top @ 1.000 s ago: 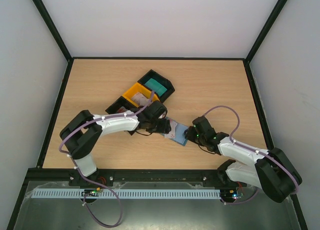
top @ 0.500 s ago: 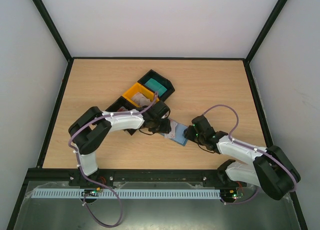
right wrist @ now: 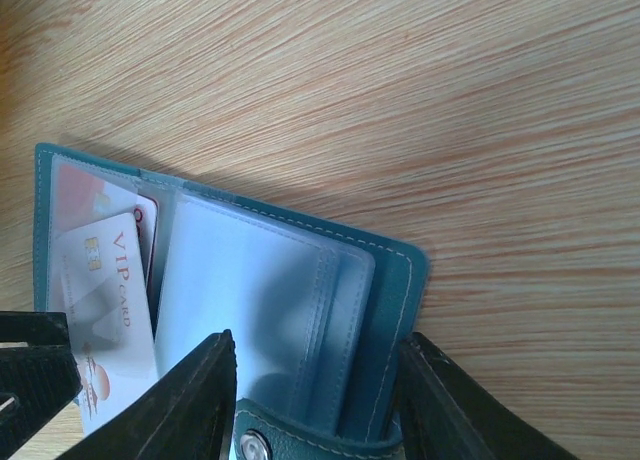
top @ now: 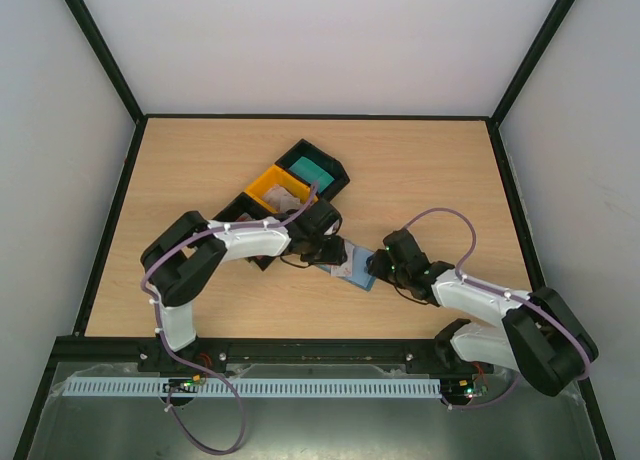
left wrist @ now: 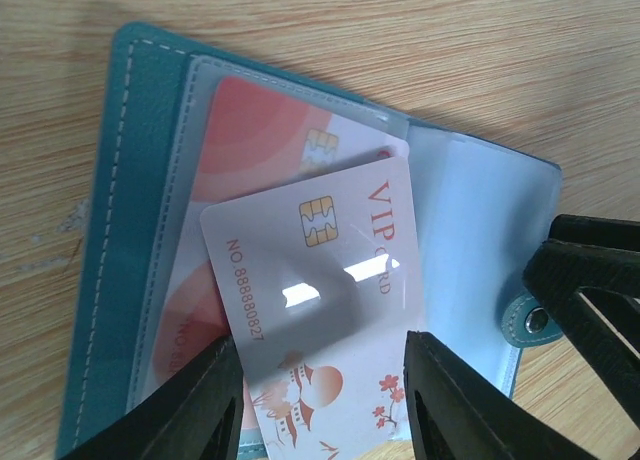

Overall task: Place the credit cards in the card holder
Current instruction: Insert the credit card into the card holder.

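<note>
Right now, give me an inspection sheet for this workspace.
Surface: wooden table, no spills seen.
Job's things: card holder lies open; one sleeved card inside; VIP card over it, not yet in.
Clutter: black and yellow trays, a teal stack in one.
Grippers: left gripper part open over the VIP card; right gripper half open, unclear whether it grips anything.
Cables: purple cable loops along each arm.
Surroundings: white walls, black frame.

Both arms reach forward and bend inward, so the two wrists nearly meet. The left gripper (left wrist: 320, 410) is half open over a credit card (left wrist: 320, 290). The right gripper (right wrist: 315, 400) has its jaws half apart; whether it grips anything is unclear.
</note>
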You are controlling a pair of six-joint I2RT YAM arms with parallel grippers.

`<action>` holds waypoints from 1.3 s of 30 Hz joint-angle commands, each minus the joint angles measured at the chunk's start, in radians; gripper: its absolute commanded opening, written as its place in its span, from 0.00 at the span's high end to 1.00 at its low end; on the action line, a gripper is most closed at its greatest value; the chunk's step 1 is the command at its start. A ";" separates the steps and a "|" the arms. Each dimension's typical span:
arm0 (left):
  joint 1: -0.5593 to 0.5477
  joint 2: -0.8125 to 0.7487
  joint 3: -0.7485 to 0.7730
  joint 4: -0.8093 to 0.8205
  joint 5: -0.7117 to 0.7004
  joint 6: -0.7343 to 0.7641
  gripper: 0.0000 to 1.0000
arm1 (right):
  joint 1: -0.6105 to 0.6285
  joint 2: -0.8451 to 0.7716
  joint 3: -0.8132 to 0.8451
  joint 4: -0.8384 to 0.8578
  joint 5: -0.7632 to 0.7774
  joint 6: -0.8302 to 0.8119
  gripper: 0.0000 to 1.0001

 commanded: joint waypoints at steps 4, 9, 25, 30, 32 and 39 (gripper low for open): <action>0.005 0.046 0.011 0.003 0.048 0.003 0.53 | 0.002 0.033 -0.015 -0.031 -0.034 -0.002 0.57; 0.004 0.060 0.021 0.010 0.064 0.008 0.53 | 0.003 0.032 -0.017 -0.029 -0.032 0.001 0.57; 0.000 0.088 0.036 0.047 0.126 0.027 0.53 | 0.002 0.030 -0.030 0.001 -0.044 0.008 0.57; -0.009 0.110 0.046 0.060 0.155 0.034 0.54 | 0.002 0.030 -0.035 0.011 -0.047 0.009 0.57; -0.012 0.115 0.046 0.071 0.168 0.037 0.58 | 0.003 0.030 -0.038 0.015 -0.044 0.012 0.58; -0.019 0.122 0.045 0.098 0.175 0.049 0.63 | 0.002 0.021 -0.034 0.000 -0.011 0.013 0.60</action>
